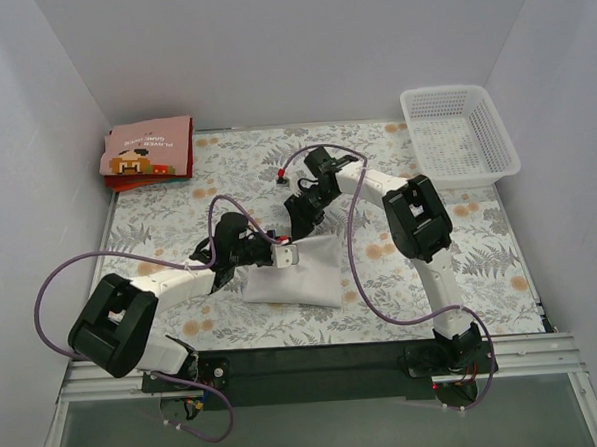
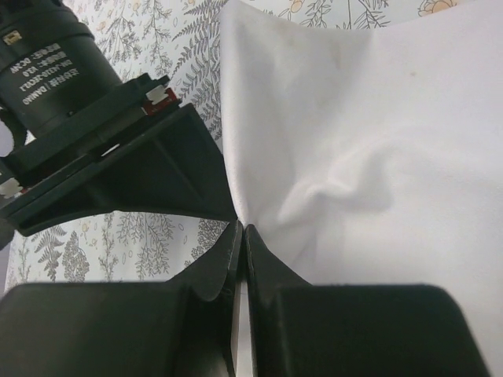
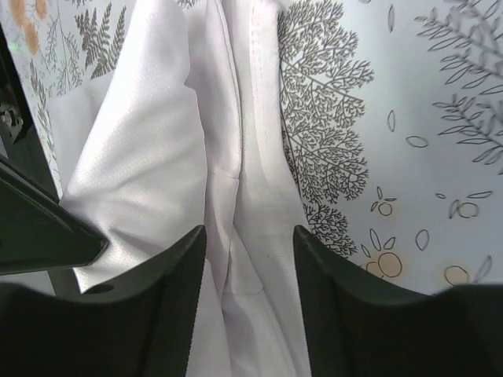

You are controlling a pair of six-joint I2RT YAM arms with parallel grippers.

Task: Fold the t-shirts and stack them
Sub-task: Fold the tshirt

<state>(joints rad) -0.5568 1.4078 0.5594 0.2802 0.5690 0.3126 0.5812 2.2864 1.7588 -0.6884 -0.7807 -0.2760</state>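
Note:
A white t-shirt [image 1: 306, 273] lies folded into a rough rectangle on the flowered tablecloth, just ahead of the arms. My left gripper [image 1: 280, 252] is near the middle of its far edge, and in the left wrist view this gripper [image 2: 242, 229] is shut on a thin edge of the white cloth [image 2: 369, 141]. My right gripper [image 1: 300, 215] hovers over the shirt's far edge. In the right wrist view it [image 3: 250, 236] stands open, with folds and a hem of the shirt [image 3: 236, 157] lying loose between the fingers. A folded pink printed t-shirt [image 1: 146, 149] rests on a red one [image 1: 151, 178] at the far left corner.
A white lattice basket [image 1: 459, 135] stands at the far right corner. A small red-and-black connector on the right arm's cable sits behind the right gripper. Purple cables loop from both arms over the table. White walls close in the left, back and right sides.

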